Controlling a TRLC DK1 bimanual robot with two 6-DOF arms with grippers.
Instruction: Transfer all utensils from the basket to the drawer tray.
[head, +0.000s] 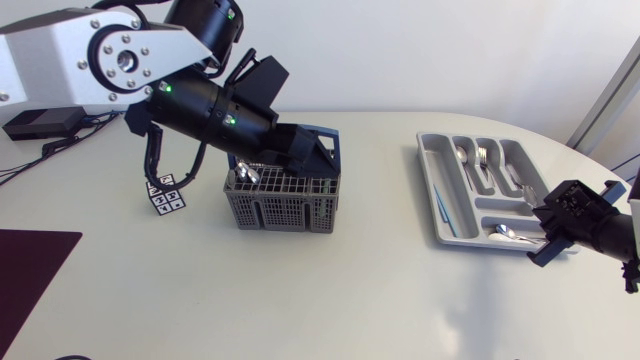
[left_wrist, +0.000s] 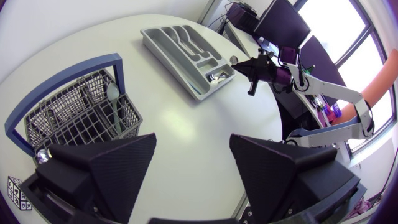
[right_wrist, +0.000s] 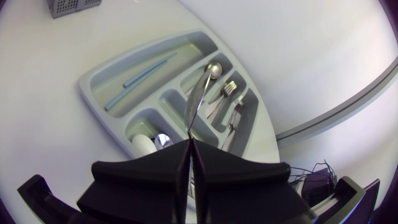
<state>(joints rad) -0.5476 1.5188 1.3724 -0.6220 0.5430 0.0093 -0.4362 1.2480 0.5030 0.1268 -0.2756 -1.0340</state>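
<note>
1. Spoon (right_wrist: 200, 93) is pinched by its handle in the closed right gripper (right_wrist: 190, 149), held over the tray (right_wrist: 93, 81), likely for release.
2. Left gripper (left_wrist: 193, 140) is spread wide and empty over the basket (left_wrist: 127, 115) edge; utensils (left_wrist: 112, 93) are left inside.

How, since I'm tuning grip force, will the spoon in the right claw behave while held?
The spoon looks like polished metal, so probably stiff but slippery. The right claw pinches only its handle end, so it may pivot or slip. Its rounded bowl hangs over the tray, likely to rock once released.
</note>
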